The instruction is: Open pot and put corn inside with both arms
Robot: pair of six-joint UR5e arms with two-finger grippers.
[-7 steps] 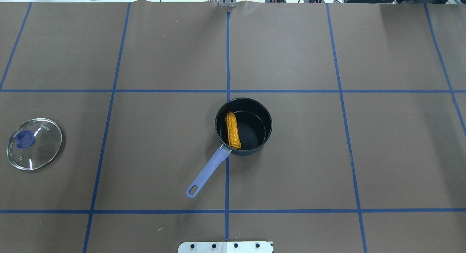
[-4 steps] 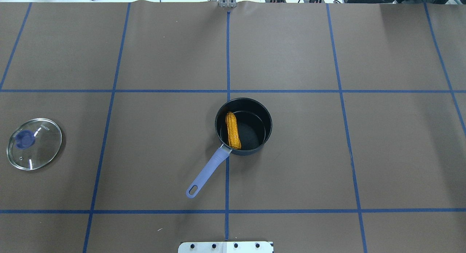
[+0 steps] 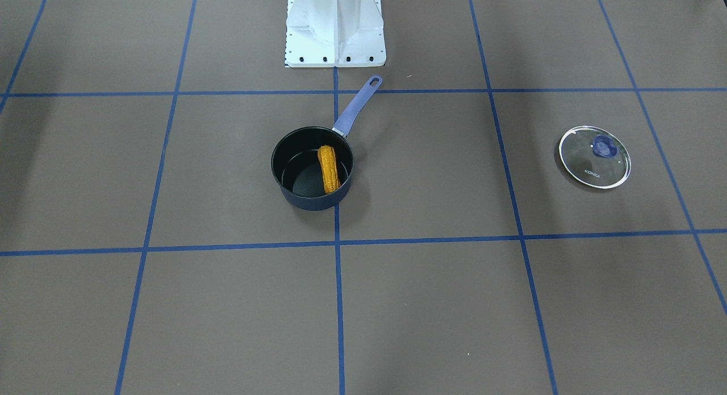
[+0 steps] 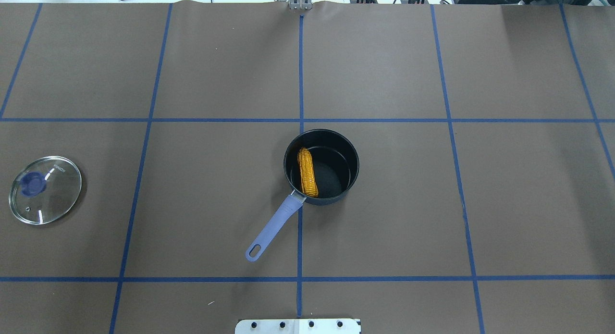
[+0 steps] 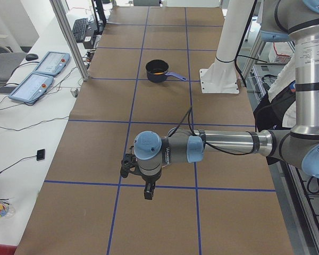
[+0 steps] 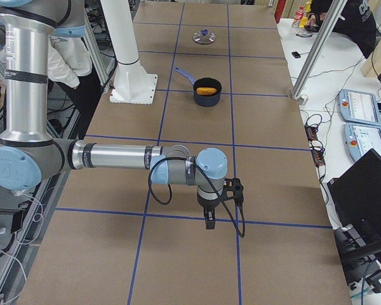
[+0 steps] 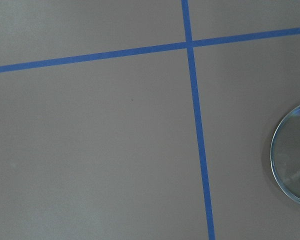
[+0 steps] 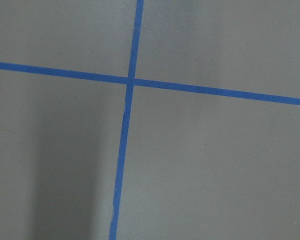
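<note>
The dark pot (image 4: 356, 167) stands open at the table's middle, with its lilac handle (image 4: 274, 227) pointing toward the robot. The orange-yellow corn (image 4: 307, 172) lies inside it against the left wall; it also shows in the front-facing view (image 3: 328, 169). The glass lid (image 4: 45, 182) with a blue knob lies flat at the far left. My left gripper (image 5: 148, 191) shows only in the exterior left view, raised above the table near the lid's end; I cannot tell its state. My right gripper (image 6: 209, 220) shows only in the exterior right view; I cannot tell its state.
The white base pedestal (image 3: 335, 25) stands at the table's near edge behind the pot handle. Blue tape lines (image 4: 300, 84) grid the brown table cover. The lid's rim (image 7: 290, 155) shows at the right edge of the left wrist view.
</note>
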